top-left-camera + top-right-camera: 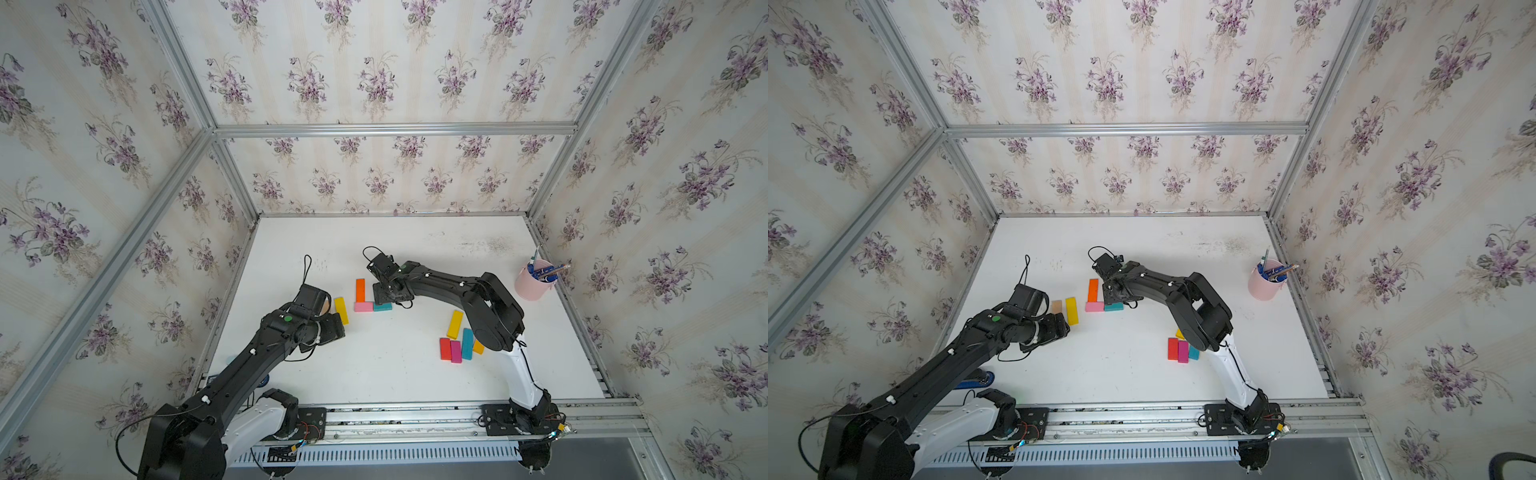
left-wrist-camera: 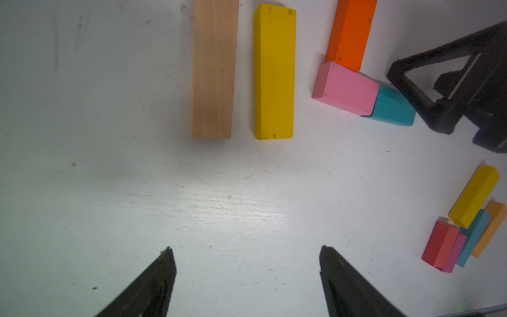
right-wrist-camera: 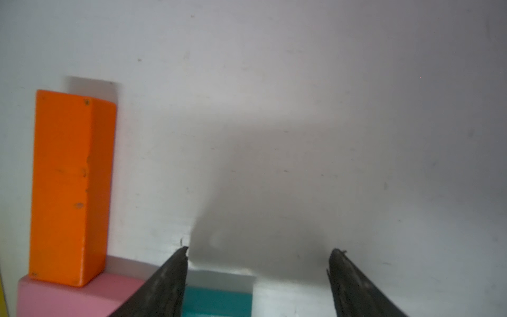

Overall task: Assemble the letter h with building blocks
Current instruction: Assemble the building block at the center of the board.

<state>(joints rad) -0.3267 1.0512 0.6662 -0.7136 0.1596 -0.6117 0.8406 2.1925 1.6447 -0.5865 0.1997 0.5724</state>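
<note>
Both jaws wide and empty, the h partly laid.
Our right jaws stand over the teal block [image 3: 216, 302], which lies end to end with the pink block [image 1: 363, 306]; the orange block [image 1: 360, 290] meets the pink one squarely. Ahead of our left jaws lies the yellow block [image 2: 274, 71], long axis pointing away, beside the tan block [image 2: 214, 68]; we judge the left arm [image 1: 249, 357] nearer.

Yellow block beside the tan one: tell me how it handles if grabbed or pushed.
The yellow block looks like rigid painted wood, so it should stay stiff in a pinch. Lying flat on a broad face, it likely slides rather than rolls or tips. An off-centre push could swing it into the tan block close beside it.
</note>
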